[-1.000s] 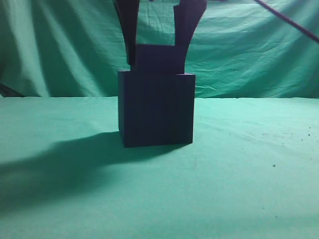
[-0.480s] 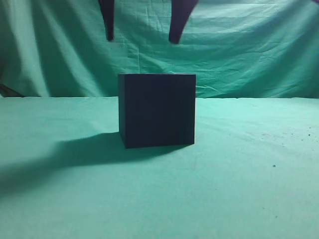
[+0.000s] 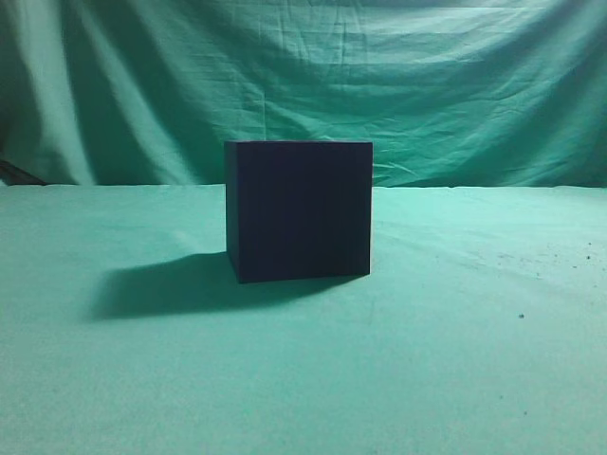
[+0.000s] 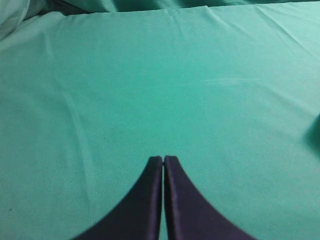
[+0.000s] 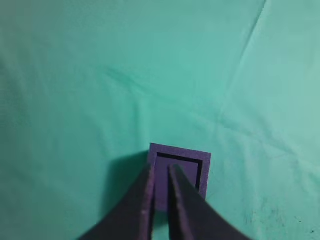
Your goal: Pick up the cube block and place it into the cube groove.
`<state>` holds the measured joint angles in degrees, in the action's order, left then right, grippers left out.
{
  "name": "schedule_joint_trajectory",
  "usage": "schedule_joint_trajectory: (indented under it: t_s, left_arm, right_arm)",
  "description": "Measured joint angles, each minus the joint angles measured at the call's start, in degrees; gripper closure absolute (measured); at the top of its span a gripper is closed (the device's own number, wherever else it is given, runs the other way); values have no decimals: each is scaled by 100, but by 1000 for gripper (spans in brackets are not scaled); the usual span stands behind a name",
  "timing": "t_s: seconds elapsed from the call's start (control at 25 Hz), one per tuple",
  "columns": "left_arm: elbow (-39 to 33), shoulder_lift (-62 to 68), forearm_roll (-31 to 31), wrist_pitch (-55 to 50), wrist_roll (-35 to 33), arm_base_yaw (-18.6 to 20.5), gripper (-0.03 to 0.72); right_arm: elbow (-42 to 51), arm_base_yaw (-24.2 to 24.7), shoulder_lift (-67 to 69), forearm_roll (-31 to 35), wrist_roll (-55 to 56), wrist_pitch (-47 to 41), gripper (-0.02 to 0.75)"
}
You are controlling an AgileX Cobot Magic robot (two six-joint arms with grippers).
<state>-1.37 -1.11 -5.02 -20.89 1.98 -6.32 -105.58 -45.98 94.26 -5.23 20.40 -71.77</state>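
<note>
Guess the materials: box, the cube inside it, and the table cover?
Box: matte dark purple-navy, flat sides, no glare; could be foam or painted wood, can't tell. Cube: same matte purple, seated inside the box's rim with a thin dark gap around it; likely the same stuff. Cover: green woven cloth, seen in its creases and folds, no sheen.

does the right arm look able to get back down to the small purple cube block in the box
Probably yes: the right gripper hangs above the large dark purple-navy cubic box, where the purple cube block sits in the groove, top uncovered, nothing between.
</note>
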Motion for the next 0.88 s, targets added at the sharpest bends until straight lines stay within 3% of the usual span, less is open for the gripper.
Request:
schedule_joint_trajectory:
  t_s: [0.04,0.2,0.52,0.88]
  left_arm:
    - [0,0,0,0,0,0,688]
    - [0,0,0,0,0,0,688]
    - [0,0,0,0,0,0,688]
    - [0,0,0,0,0,0,688]
  right_arm:
    - [24,0,-250,12,-9,1,738]
    - [642,0,-1330,48,-106,-12,738]
    - [2985,0,-3680,-23,-437,-85,738]
    - [4670,0,-6356,66,-573,584,738]
